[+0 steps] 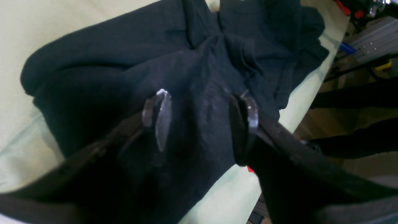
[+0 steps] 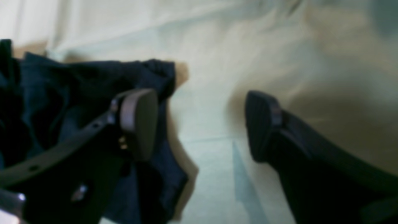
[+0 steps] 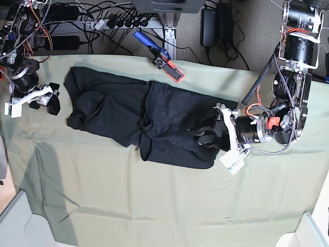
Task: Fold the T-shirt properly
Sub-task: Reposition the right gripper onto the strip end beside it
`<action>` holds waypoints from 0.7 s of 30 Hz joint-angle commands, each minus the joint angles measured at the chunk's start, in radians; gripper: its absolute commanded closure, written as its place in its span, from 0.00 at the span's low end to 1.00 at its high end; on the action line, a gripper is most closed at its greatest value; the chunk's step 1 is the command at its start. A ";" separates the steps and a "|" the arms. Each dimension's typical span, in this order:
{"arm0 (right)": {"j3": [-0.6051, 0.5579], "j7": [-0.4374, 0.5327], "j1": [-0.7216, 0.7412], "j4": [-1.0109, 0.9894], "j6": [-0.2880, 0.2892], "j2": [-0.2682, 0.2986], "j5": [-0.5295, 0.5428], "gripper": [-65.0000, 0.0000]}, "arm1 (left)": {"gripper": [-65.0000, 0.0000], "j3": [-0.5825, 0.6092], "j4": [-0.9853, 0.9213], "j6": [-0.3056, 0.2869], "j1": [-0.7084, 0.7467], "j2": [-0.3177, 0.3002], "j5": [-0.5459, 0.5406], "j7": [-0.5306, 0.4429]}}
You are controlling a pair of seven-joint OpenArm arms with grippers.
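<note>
T-shirt [image 3: 139,116] below part-open left gripper [image 3: 204,133]

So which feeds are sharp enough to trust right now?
Base view: sharp, evenly lit, the black fabric T-shirt crisp on the pale green cloth. Left wrist view: slightly soft, left gripper readable. Right wrist view: heavily blurred, washed out; right gripper only roughly outlined.
</note>
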 commanded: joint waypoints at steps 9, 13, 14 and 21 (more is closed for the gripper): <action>0.004 0.013 0.013 -0.039 0.036 -0.092 0.083 0.32 | 0.48 -0.006 0.015 -0.012 -0.021 -0.003 -0.028 -0.019; 0.004 0.004 0.013 -0.039 0.045 -0.122 0.109 0.32 | 0.48 -0.006 0.015 -0.012 -0.021 -0.003 -0.027 -0.018; 0.004 0.004 0.013 -0.039 0.045 -0.128 0.112 0.32 | 0.48 -0.006 0.015 -0.012 -0.021 -0.003 -0.027 -0.018; -0.046 0.004 0.015 -0.039 0.046 -0.171 0.113 0.32 | 0.48 -0.006 0.015 -0.012 -0.021 -0.003 -0.027 -0.018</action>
